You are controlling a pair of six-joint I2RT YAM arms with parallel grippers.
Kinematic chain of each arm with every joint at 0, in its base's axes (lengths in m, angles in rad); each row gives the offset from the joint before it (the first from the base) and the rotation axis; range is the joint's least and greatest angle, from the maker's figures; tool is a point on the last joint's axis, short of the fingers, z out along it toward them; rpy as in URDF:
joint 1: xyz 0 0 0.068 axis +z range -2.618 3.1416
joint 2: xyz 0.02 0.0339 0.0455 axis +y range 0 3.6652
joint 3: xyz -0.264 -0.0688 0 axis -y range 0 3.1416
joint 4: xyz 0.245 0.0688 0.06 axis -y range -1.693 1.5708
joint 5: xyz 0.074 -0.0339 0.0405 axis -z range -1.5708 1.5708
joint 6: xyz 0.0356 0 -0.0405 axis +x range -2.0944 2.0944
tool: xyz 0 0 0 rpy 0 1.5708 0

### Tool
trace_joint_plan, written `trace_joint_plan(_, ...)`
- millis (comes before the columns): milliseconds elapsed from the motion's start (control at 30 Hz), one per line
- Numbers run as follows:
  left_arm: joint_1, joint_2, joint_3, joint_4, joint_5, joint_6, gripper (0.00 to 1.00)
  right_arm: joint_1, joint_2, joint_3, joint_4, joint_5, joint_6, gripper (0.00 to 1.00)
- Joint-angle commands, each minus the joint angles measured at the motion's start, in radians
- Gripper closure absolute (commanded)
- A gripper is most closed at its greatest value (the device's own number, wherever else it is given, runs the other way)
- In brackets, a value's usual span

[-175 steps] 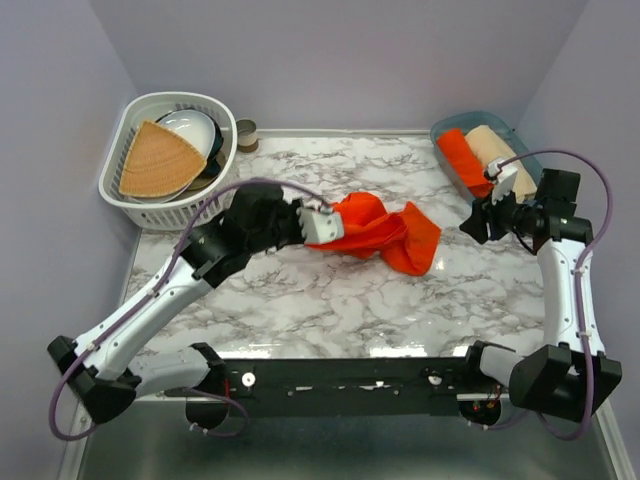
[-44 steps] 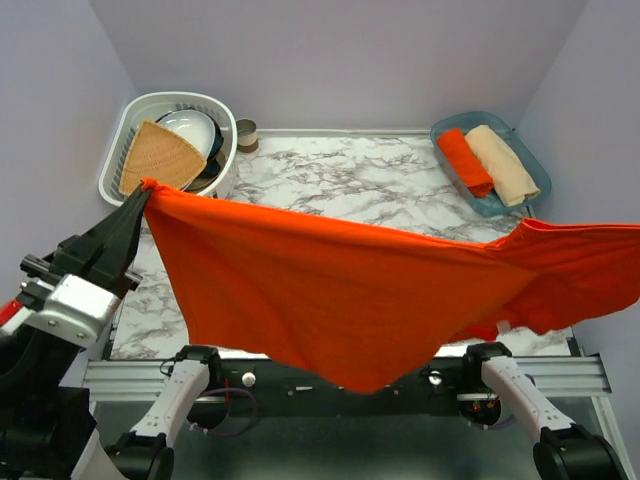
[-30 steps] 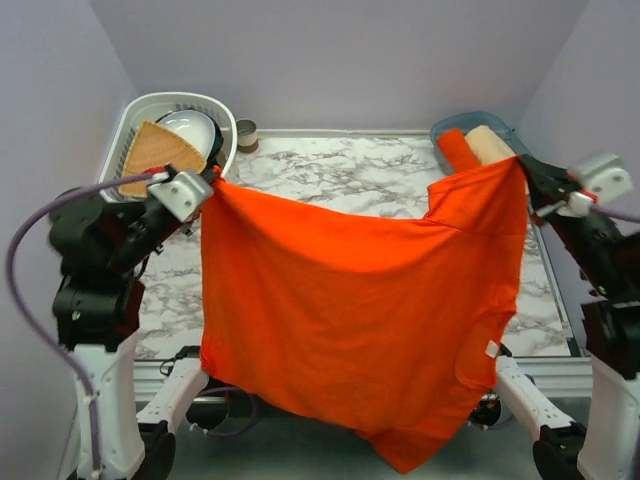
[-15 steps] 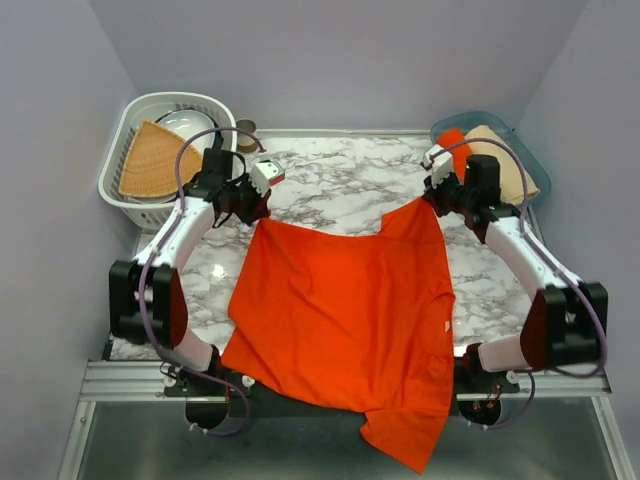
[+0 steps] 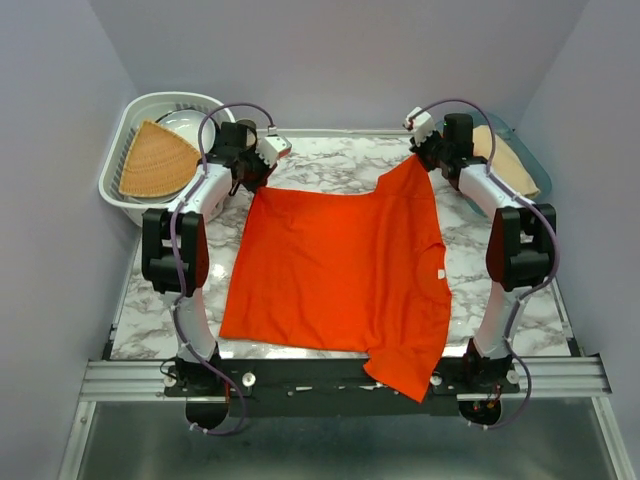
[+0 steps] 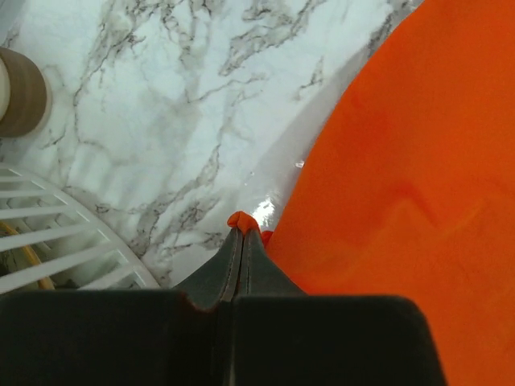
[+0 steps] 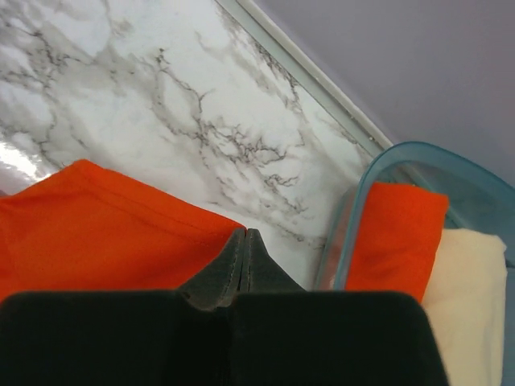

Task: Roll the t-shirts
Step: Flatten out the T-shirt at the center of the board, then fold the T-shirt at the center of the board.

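An orange-red t-shirt (image 5: 340,265) is spread out over the marble table (image 5: 330,165), its far edge still held up by my grippers, and its near right part hangs over the front edge. My left gripper (image 5: 259,175) is shut on the shirt's far left corner; in the left wrist view a nub of orange cloth (image 6: 241,219) pokes out past the closed fingertips. My right gripper (image 5: 421,160) is shut on the far right corner, with the shirt's hem (image 7: 121,217) meeting the closed tips (image 7: 246,234). A rolled orange t-shirt (image 7: 398,233) and a rolled beige t-shirt (image 7: 471,281) lie in the blue bin (image 7: 364,197).
A white basket (image 5: 118,170) at the far left holds a tan woven fan-shaped piece (image 5: 158,160) and a bowl. A small brown cylinder (image 6: 18,92) stands beside the basket. The blue bin (image 5: 535,175) sits at the far right corner. Purple walls close in the table.
Both arms carried the hanging shirt down and away from the bases and are still laying it down; the grippers are now farther back above the table, still pinching the two far corners.
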Motion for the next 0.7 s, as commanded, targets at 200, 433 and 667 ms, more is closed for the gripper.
trace_joint_plan(200, 0.001, 0.091, 0.146, 0.054, -0.069, -0.056, 1.00, -0.004, 0.146, 0.242, -0.089, 0.090, -0.051, 0.99)
trace_joint_plan(433, 0.008, 0.011, 0.097, -0.003, 0.020, 0.042, 1.00, -0.005, -0.001, 0.147, -0.180, 0.090, -0.028, 0.99)
trace_joint_plan(667, 0.009, -0.046, 0.030, -0.083, 0.041, 0.188, 1.00, -0.004, -0.223, -0.097, -0.253, 0.041, -0.024, 0.99)
